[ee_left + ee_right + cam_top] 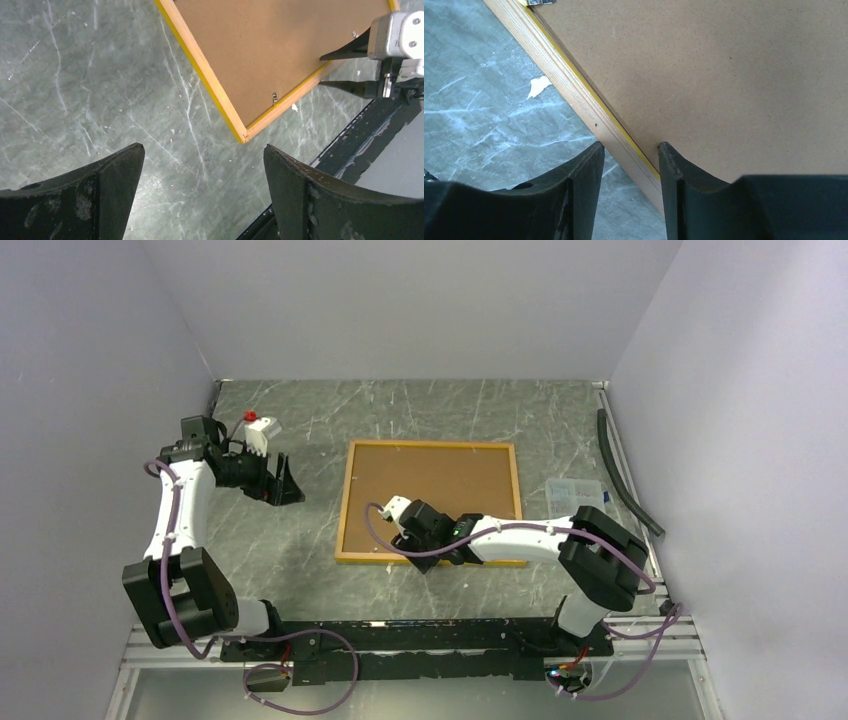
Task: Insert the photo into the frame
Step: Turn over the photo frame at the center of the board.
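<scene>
Yellow-edged frame (pixel 345 500): is lying face down at the middle of the grey-green marbled table (pixel 300 430), light wood rear side up, with the brown backing board (pixel 430 485) sitting inside its rails.

Right gripper (pixel 628 147): is reaching over the frame's near rail with its jaws standing narrowly apart. One finger is hanging over the table side of the rail, the other over the board. Whether either is touching cannot be told.

Left gripper (pixel 204 150): is hovering over the table, left of the frame and apart from it, jaws spread wide and holding nothing.

Small metal tab (pixel 274 98): is sitting at the board's near edge, close to the frame's near-left corner.

Clear plastic box (pixel 575 490): is resting just right of the frame.
</scene>
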### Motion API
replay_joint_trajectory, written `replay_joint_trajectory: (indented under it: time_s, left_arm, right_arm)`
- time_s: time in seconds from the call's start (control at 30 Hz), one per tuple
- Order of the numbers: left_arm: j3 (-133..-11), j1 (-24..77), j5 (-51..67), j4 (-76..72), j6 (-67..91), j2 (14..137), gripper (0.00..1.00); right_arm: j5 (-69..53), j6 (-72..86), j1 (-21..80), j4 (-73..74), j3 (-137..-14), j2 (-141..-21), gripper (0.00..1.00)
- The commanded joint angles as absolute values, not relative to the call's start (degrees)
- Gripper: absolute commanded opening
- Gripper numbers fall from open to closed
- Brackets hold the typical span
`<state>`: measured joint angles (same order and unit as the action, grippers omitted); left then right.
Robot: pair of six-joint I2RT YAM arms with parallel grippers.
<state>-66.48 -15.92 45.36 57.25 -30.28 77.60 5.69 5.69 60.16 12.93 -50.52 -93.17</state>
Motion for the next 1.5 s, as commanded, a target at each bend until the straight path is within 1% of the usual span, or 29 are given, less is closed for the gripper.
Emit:
replay_joint_trajectory:
  time_s: [0.0, 0.1, 0.23, 0.4, 0.47, 0.63, 0.77, 0.87, 1.0, 1.1, 1.2, 1.3, 1.33, 1.4, 1.47]
  left_arm:
    - [-65.7, -15.9, 48.3, 55.2, -38.0, 73.1, 0.95]
    - [-63.0, -15.8, 51.6, 58.6, -44.9, 71.7, 0.95]
    - [-56.5, -14.8, 51.8, 59.1, -56.9, 66.5, 0.95]
    - [-51.4, -9.8, 45.9, 57.4, -65.3, 62.4, 0.95]
    - [-49.9, -7.9, 43.9, 56.3, -68.0, 61.2, 0.95]
    - [-45.6, -5.1, 41.6, 52.2, -73.3, 56.9, 0.95]
    - [-39.7, -4.3, 41.6, 45.0, -80.7, 49.8, 0.95]
    - [-34.5, -4.3, 43.7, 40.0, -88.4, 43.2, 0.95]
    - [-30.0, -4.2, 48.4, 36.2, -97.6, 37.4, 0.95]
    - [-28.8, -3.6, 51.1, 34.2, -103.3, 36.2, 0.95]
    - [-29.9, -2.6, 51.0, 34.0, -106.7, 38.3, 0.95]
    - [-30.0, -1.3, 49.9, 26.8, -104.0, 40.2, 0.92]
    - [-30.9, -0.7, 49.3, 26.4, -103.7, 41.3, 0.91]
    - [-34.2, -0.4, 48.2, 30.1, -104.9, 44.1, 0.88]
    - [-36.7, 2.2, 46.7, 32.2, -105.0, 46.6, 0.86]
  right_arm:
    - [9.5, 4.9, 60.1, 10.4, -51.5, -93.7, 0.43]
    - [9.0, 4.4, 60.2, 9.8, -52.0, -93.9, 0.32]
    - [8.4, 3.6, 60.3, 10.2, -53.8, -95.3, 0.31]
    - [6.1, 3.0, 60.3, 10.2, -55.5, -97.6, 0.31]
    - [5.5, 3.4, 60.3, 10.4, -57.0, -98.8, 0.29]
    - [4.1, 4.7, 60.3, 12.2, -62.3, -99.1, 0.12]
    - [2.3, 6.2, 60.3, 16.3, -68.1, -97.3, 0.05]
    - [1.6, 6.9, 60.3, 19.0, -70.7, -95.3, 0.01]
    - [1.1, 7.3, 60.2, 21.9, -74.7, -93.0, 0.00]
    - [0.3, 7.7, 60.2, 24.2, -77.5, -92.3, 0.00]
    - [-1.5, 8.4, 60.2, 25.5, -79.6, -91.7, 0.00]
    - [-2.6, 9.4, 60.2, 26.1, -81.2, -91.2, 0.00]
    - [-2.9, 9.6, 60.3, 26.3, -81.6, -91.1, 0.00]
    - [-3.3, 10.2, 60.2, 26.6, -82.2, -90.7, 0.00]
    - [-3.7, 10.6, 60.2, 26.9, -83.0, -90.3, 0.00]
